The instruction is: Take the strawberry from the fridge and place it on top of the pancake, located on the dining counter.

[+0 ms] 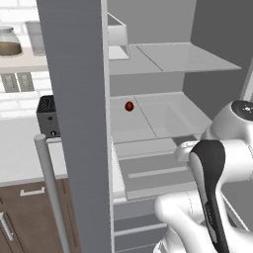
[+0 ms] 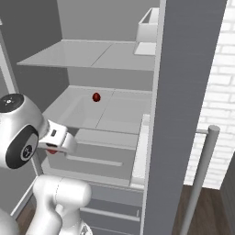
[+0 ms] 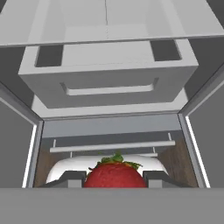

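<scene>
Left and right base views: forward, downward from behind the arm, sharing the fridge shelves (image 1: 168,113); hand view: close, along the gripper (image 3: 116,180).

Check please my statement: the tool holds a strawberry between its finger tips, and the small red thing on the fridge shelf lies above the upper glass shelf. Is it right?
Not quite: in the left base view, the small red thing lies below the upper glass shelf. The rest stands.
</scene>
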